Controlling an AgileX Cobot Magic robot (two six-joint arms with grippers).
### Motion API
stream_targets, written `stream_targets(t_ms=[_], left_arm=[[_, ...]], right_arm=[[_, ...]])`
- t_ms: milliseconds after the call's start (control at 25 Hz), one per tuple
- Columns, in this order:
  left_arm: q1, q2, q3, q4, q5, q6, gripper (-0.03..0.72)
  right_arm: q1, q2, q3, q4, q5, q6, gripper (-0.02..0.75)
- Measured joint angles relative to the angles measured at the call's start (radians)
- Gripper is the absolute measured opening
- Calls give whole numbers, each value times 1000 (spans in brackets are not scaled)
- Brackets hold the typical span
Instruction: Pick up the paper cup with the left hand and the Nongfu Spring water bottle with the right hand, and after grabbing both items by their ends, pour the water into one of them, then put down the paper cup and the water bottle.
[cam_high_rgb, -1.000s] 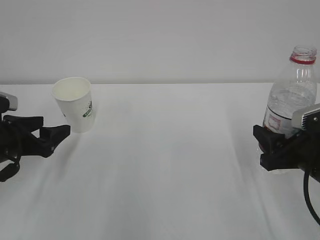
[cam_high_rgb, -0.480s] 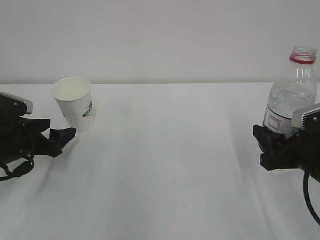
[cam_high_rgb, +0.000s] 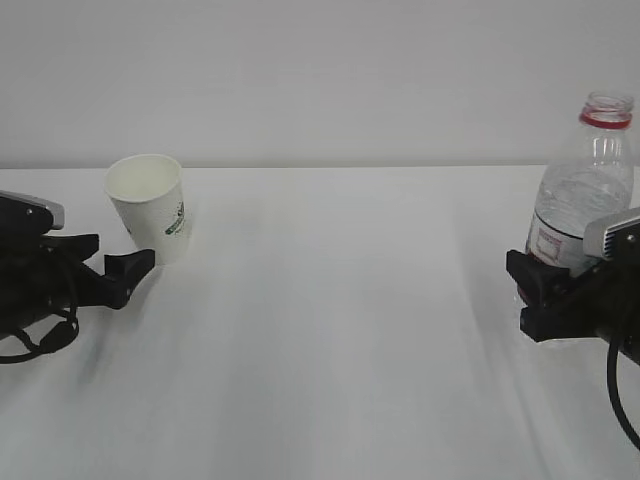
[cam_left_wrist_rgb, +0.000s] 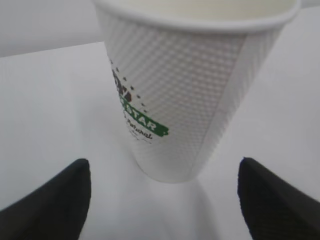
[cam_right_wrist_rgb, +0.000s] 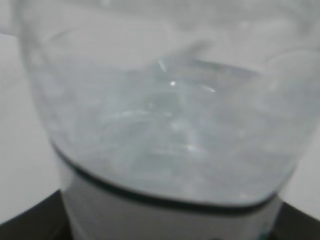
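Cup upright on table, far left. L gripper spread wide, fingers either side of cup base, no contact, nothing held. Bottle upright, far right, clamped low by R gripper; water inside.

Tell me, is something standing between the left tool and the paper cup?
Nothing visible does. The left tool is open, its fingers apart on either side of the paper cup, with only bare white table between them and the cup.
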Motion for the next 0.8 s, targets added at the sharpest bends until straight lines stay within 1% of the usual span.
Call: stream_targets(t_ms=[480,800], left_arm=[[0,11,-56,24,31,-37,692],[0,55,-76,52,7,-80,692]], right_arm=[[0,0,0,0,0,0,461],[0,0,0,0,0,0,461]])
